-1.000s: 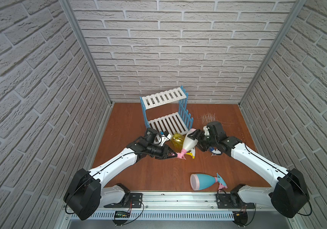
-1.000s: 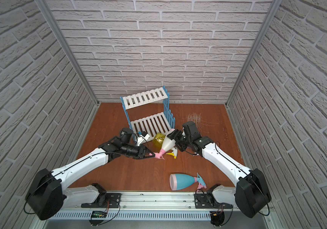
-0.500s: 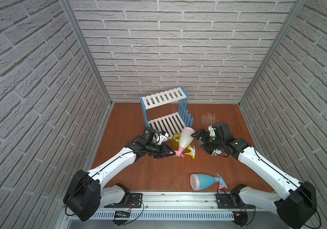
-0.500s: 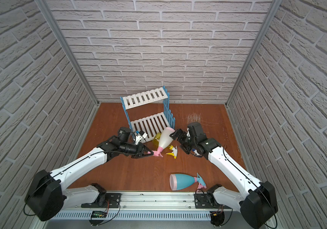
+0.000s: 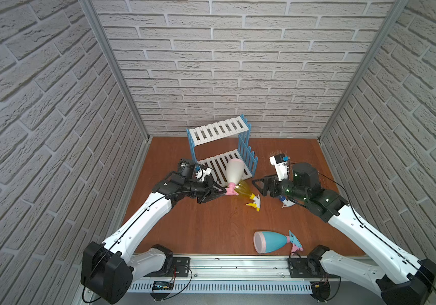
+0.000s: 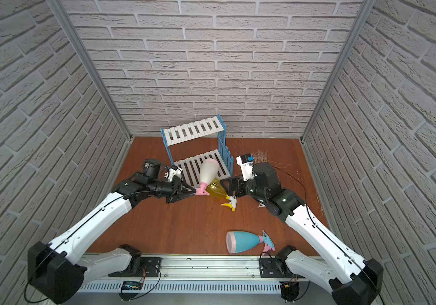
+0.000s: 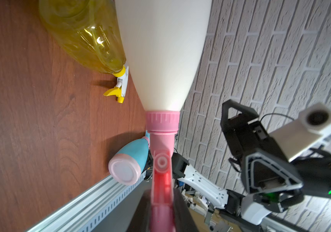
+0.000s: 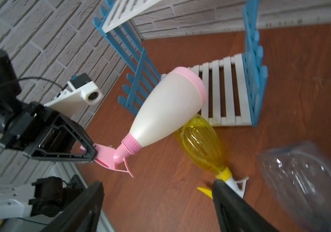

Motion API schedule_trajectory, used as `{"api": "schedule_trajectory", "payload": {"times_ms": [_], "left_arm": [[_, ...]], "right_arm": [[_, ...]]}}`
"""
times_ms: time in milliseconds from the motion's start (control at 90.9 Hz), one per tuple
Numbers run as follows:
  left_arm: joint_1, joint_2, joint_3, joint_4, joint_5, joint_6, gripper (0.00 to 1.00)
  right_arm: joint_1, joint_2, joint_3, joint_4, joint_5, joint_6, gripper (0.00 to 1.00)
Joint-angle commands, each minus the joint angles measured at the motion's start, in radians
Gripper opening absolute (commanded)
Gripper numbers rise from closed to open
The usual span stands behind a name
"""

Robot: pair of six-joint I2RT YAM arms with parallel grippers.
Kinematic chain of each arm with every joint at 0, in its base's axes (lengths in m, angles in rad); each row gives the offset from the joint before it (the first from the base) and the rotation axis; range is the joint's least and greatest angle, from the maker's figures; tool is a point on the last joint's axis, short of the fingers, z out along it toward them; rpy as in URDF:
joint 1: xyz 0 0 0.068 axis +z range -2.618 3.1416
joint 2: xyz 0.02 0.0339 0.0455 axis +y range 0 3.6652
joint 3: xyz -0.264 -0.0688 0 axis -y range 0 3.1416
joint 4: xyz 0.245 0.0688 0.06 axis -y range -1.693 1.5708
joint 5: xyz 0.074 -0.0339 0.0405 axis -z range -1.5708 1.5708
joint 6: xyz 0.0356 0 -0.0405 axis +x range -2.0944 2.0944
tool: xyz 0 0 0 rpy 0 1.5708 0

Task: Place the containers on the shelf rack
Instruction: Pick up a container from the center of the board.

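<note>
While pinching cream-white bottle by its pink trigger in left gripper, mid-placement: base tilted over shelf rack, lower tier, near edge. Next, probably: tip upright, lower. Empty right gripper spread.

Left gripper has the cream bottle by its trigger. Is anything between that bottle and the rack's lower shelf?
Nothing visible blocks it: the lower shelf shows bare slats. The yellow bottle lies on the table just under the cream bottle, at the shelf's front edge, and might get nudged.
</note>
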State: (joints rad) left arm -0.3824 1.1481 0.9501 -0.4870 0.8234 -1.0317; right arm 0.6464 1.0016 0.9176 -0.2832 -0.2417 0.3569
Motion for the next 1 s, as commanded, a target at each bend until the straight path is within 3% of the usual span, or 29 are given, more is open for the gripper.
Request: {"api": "schedule_trajectory", "payload": {"times_ms": [0,253,495,693,990], "left_arm": [[0.019,-0.021,0.020,-0.010,-0.024,-0.088,0.00],[0.052,-0.016,0.034,-0.005,0.006,-0.191,0.00],[0.082,-0.020,0.070,-0.032,0.043,-0.210,0.00],[0.089,-0.027,0.091,-0.036,0.060,-0.231,0.00],[0.098,-0.046,0.095,-0.048,0.062,-0.244,0.00]], "right_arm": [[0.093,-0.032,-0.100,0.236,0.034,-0.342,0.87],[0.266,-0.001,-0.244,0.522,0.163,-0.650,0.77],[0.367,0.091,-0.287,0.691,0.289,-0.835,0.70],[0.391,0.190,-0.278,0.813,0.346,-0.924,0.62],[0.391,0.289,-0.240,0.908,0.397,-0.931,0.54]]}}
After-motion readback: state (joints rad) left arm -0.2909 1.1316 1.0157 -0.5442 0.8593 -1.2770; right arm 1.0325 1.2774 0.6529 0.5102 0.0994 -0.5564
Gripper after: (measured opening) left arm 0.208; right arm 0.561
